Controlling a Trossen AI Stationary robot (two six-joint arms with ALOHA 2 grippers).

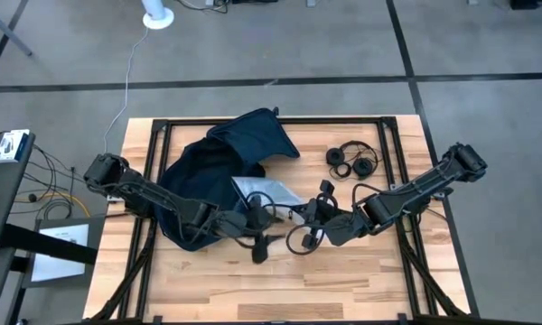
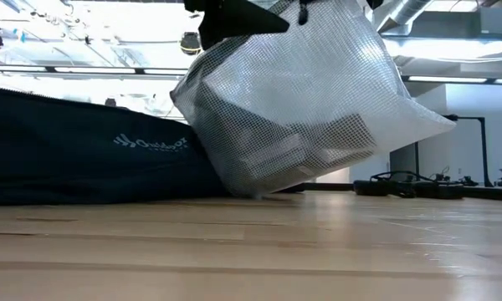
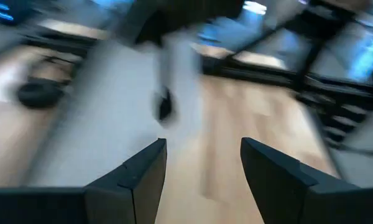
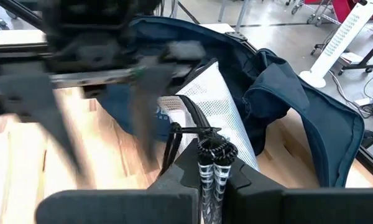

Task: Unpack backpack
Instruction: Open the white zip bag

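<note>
mesh pouch (image 2: 301, 100) leans on backpack (image 1: 212, 167); headphones (image 1: 352, 161) apart — right gripper (image 4: 211, 165) clenches cord (image 4: 211, 155); left gripper (image 3: 202, 168) released

Even, bright overhead light in the high view; shadows soft and short under both dark arms on the pale wooden slatted table (image 1: 343, 280). Sharp throughout.

Low view backlit: ceiling strip lights and windows blown out white. The translucent white mesh-reinforced plastic pouch (image 2: 301, 109) glows; the large dark navy fabric backpack (image 2: 67, 159) reads almost black. Nearest table boards soft, out of focus.

Left wrist view heavily motion-smeared; only the dark fingers (image 3: 143, 180) stay crisp.

Right wrist view sharp on backpack and pouch, but the other arm (image 4: 93, 56) is streaked with blur.
</note>
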